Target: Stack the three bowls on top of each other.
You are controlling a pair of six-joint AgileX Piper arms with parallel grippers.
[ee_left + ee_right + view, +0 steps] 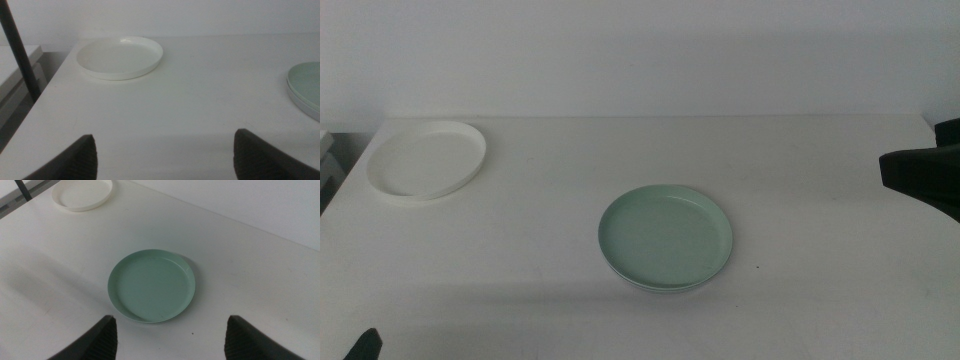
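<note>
Table (800, 150): green bowl (665, 237) before right gripper (167, 335)

Shallow round mint-green bowl (666, 236) with a low rim, upright near the bench centre, nested on a pale grey bowl (654, 287) whose edge peeks out beneath it, shallow round white bowl (427, 160) upright, alone, well apart at the far-left corner
</note>
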